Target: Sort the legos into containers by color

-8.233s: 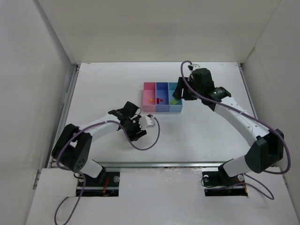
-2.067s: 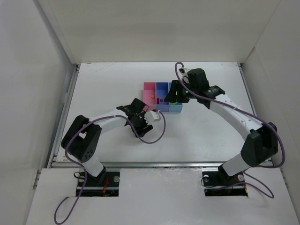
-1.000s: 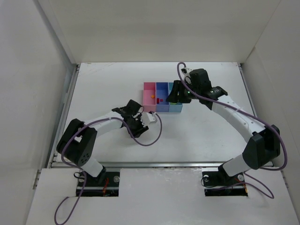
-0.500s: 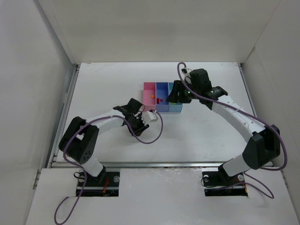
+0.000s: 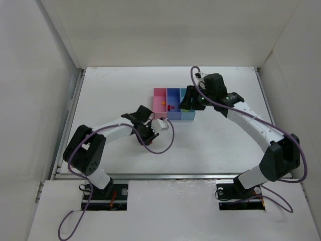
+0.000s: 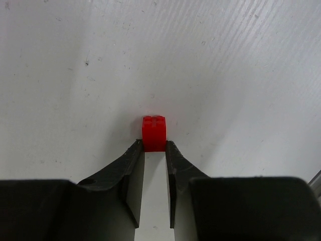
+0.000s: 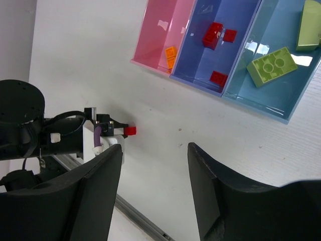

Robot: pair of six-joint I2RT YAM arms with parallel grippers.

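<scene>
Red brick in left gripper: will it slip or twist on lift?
Likely rigid and very light: the red brick is a tiny moulded block. The left gripper pinches only its near end, at the tips, so it might pivot or pop out. Flat-sided, so it shouldn't roll if dropped.

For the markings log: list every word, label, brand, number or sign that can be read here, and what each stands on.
No text can be read in any view.
Red brick, clamped in the left jaws: studs show no legible lettering.
Yellow-green brick in the light cyan bin: studs too blurred for any brand.
Small white patch on the left arm: too small to read.
</scene>
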